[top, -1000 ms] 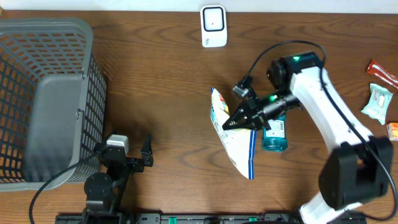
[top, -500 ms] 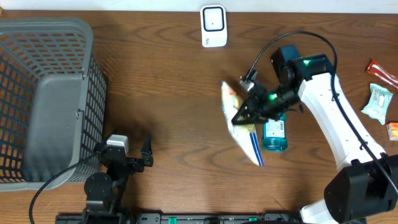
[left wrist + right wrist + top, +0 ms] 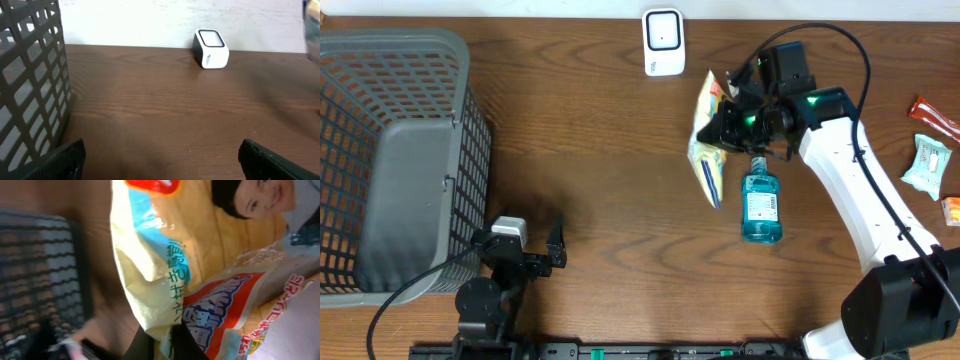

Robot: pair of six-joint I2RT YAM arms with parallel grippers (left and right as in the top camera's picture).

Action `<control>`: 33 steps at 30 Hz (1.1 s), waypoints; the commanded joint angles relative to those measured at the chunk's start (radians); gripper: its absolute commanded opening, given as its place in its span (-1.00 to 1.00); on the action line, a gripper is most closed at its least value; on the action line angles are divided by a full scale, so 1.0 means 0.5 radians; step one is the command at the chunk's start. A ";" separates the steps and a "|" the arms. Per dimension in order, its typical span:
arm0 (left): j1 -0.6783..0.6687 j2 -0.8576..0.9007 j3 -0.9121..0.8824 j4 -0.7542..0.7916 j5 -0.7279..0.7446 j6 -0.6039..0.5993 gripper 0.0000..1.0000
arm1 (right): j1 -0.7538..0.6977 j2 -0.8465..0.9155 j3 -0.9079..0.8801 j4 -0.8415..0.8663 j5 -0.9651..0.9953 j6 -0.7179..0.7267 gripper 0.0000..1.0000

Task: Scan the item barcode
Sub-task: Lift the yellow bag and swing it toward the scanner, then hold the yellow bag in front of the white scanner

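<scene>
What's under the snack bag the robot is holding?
Mostly brown table shows around the snack bag in the right gripper. The blue bottle lies beside it, not under. The spot straight below is covered by the bag.

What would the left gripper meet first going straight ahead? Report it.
Bare table lies ahead of the open left gripper at first. Farther on stands the white scanner, slightly right of its line; probably that is met first, though depth is unclear.
</scene>
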 commanded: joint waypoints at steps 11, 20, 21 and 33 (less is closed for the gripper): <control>0.007 -0.011 -0.033 -0.047 0.025 0.025 0.96 | -0.148 -0.028 0.014 0.446 -2.006 -0.142 -0.98; 0.007 -0.011 -0.033 -0.047 0.025 0.025 0.96 | -0.153 -0.029 0.014 0.443 -2.006 -0.056 -0.97; 0.007 -0.011 -0.033 -0.047 0.025 0.025 0.96 | -0.153 -0.029 0.014 0.446 -1.998 -0.101 -0.98; 0.007 -0.011 -0.033 -0.047 0.025 0.025 0.96 | -0.048 -0.028 0.014 0.588 -0.418 -0.203 -0.98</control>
